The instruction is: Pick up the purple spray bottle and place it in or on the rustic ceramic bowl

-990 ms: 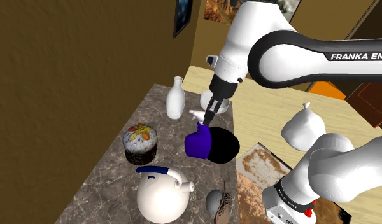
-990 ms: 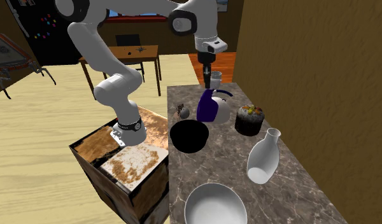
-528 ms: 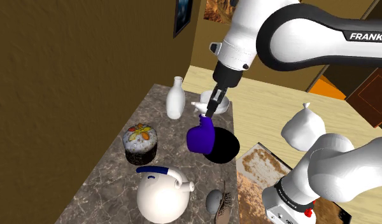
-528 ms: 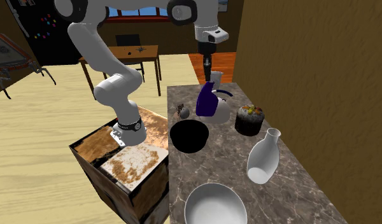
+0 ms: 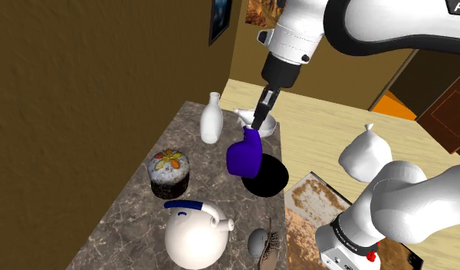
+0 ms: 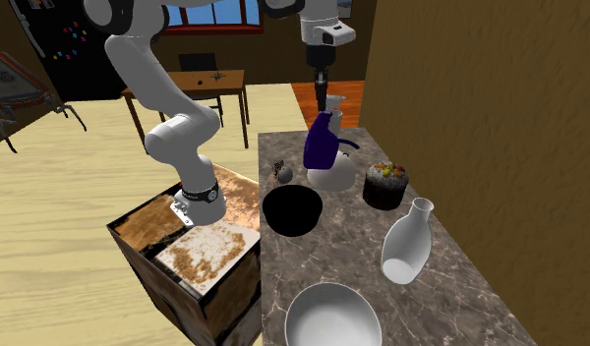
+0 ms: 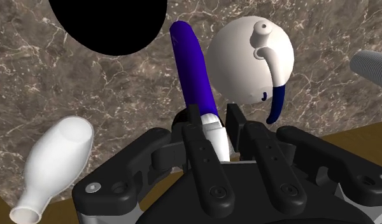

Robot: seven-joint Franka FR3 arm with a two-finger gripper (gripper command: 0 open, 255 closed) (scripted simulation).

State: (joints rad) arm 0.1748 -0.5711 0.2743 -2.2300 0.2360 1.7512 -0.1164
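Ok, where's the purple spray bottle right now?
In the shoulder view, the purple spray bottle hangs from the gripper near the middle, above the marble counter, at the left edge of the black bowl.

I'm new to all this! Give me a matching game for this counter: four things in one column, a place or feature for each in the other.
1 purple spray bottle with white nozzle
2 round black bowl
3 round white teapot
4 white narrow-necked vase

a blue handle
b clasped by black gripper
c upright, nearest brown wall
d at marble counter's open edge

Pairs: 1-b, 2-d, 3-a, 4-c
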